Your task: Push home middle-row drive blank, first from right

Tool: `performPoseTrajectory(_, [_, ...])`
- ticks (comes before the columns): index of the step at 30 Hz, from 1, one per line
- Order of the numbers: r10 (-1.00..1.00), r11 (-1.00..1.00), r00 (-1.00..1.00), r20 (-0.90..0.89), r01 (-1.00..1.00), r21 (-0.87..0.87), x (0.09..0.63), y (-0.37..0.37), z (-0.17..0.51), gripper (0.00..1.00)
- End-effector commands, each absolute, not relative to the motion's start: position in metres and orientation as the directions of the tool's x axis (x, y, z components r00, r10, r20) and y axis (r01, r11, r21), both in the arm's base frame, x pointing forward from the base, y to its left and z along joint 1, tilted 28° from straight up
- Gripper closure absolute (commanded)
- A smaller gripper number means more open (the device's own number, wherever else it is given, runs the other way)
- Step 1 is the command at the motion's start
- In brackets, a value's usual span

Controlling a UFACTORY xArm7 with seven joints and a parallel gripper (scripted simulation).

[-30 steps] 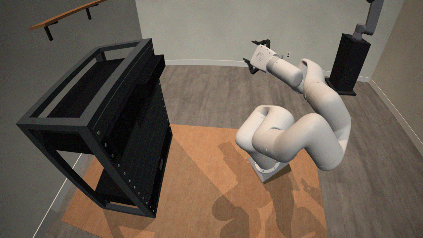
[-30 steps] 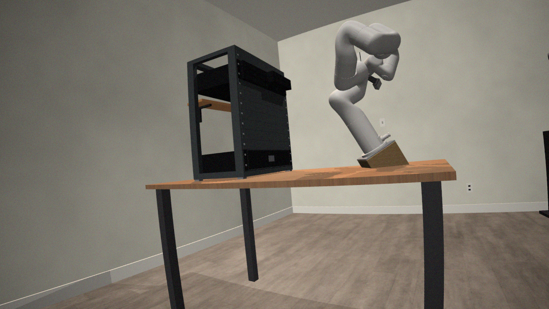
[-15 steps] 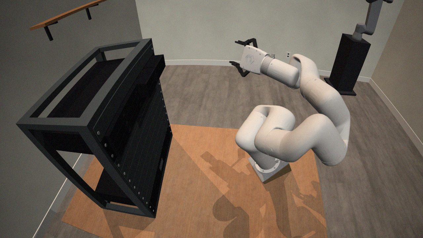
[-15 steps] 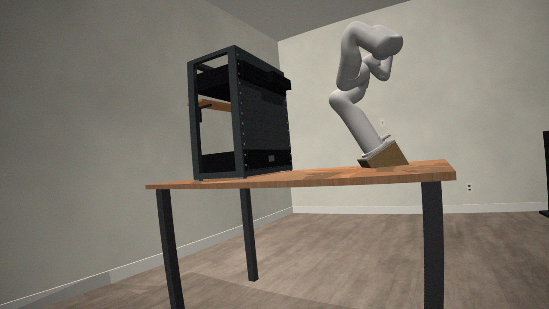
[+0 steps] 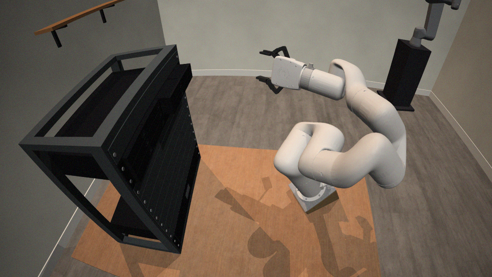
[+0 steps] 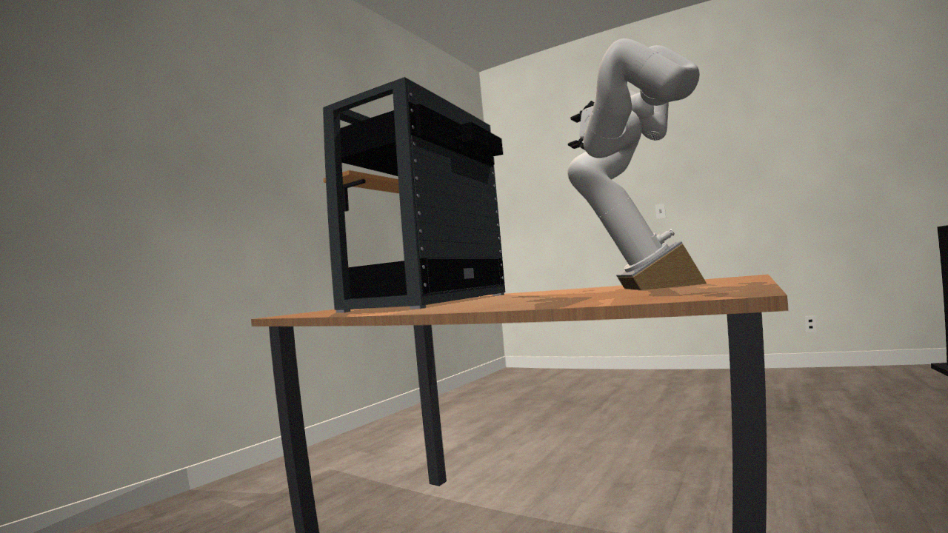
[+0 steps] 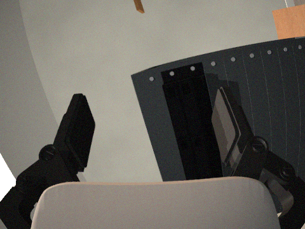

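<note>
The black rack (image 5: 113, 144) stands on the wooden table, at the left in the top view and at the table's left end in the exterior view (image 6: 414, 198). A dark chassis sticks out at the top of its front (image 6: 457, 139). The drive blanks are too dark to tell apart. My gripper (image 5: 266, 65) is open and empty, high in the air well to the right of the rack's top front, fingers pointing toward the rack. In the wrist view the open fingers frame part of the rack's front (image 7: 237, 119), still at a distance.
The arm's base (image 5: 313, 196) is bolted to the table to the right of the rack. A wall shelf (image 5: 73, 17) hangs behind the rack. A black pedestal with another arm (image 5: 406, 72) stands in the far right corner.
</note>
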State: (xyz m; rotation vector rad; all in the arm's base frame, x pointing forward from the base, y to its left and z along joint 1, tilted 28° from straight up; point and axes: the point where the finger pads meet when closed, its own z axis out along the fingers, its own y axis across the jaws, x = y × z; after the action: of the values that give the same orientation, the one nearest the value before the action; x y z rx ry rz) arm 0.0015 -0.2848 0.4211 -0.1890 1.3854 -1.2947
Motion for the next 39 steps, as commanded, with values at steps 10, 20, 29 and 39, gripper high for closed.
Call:
performPoseTrajectory(10, [-0.855, 0.318, -0.221, -0.469, 0.490, -0.811, 0.022, -0.247, 0.441, 0.00])
performPoseTrajectory(20, [-0.913, 0.274, -0.150, -0.380, 0.463, -0.843, 0.032, -0.221, 0.450, 0.00])
performPoseTrajectory(29, [-0.939, 0.247, -0.109, -0.327, 0.450, -0.858, 0.036, -0.206, 0.454, 0.00])
performPoseTrajectory(39, [-0.960, 0.219, -0.066, -0.274, 0.440, -0.871, 0.040, -0.191, 0.458, 0.00])
